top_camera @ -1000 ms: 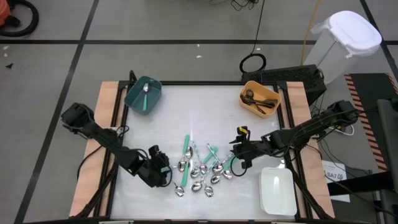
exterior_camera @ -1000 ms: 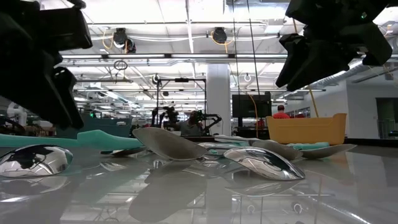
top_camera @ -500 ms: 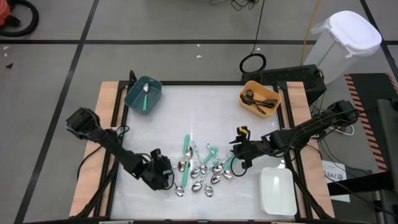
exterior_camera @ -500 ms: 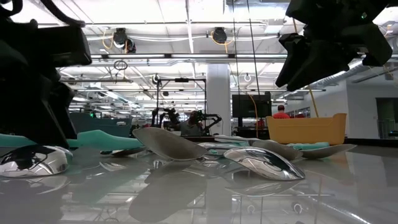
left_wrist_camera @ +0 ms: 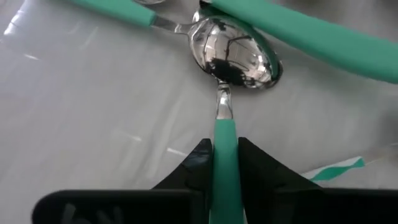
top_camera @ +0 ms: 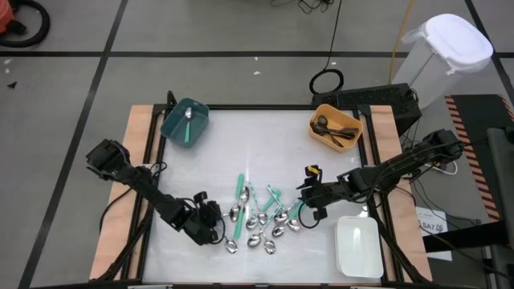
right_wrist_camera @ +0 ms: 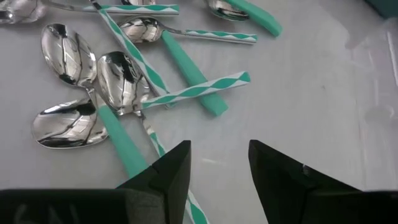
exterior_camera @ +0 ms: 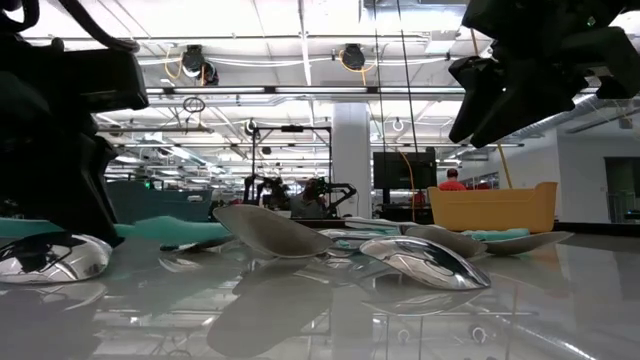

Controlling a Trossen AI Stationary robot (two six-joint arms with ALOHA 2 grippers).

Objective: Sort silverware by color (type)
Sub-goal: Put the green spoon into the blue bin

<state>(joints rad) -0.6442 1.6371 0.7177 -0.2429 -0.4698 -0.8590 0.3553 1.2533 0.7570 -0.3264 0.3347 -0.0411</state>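
- My left gripper (left_wrist_camera: 224, 155) is clamping the solid teal handle of a spoon (left_wrist_camera: 233, 59), fingers pinched against both sides of it; the bowl is lying face up on the table just ahead of the tips.
- On the high view that gripper (top_camera: 210, 225) is sitting at about eight o'clock from the silverware pile (top_camera: 261, 221), right at the pile's edge.
- Over the last second the left arm has been dropping slightly lower, and now it is settling on this spoon, so I am reading the grasp as just made.
- I am judging the spoon is not lifted yet: the low view shows a shiny bowl (exterior_camera: 45, 262) resting on the table under the dark arm, though I cannot be sure it is the same spoon.
- My right gripper (right_wrist_camera: 217, 165) is hovering with its fingers spread and nothing between them, above striped and solid teal spoons; it has barely moved, sitting at three o'clock from the pile (top_camera: 313, 199).
- The teal bin (top_camera: 185, 123), at eleven o'clock from the pile, is already holding one spoon, so I am expecting this one to go there next.
- The orange bin (top_camera: 336, 128), at one o'clock, is holding dark utensils; the white bin (top_camera: 358, 245) is waiting at four o'clock.
- Most of the pile is still unsorted.
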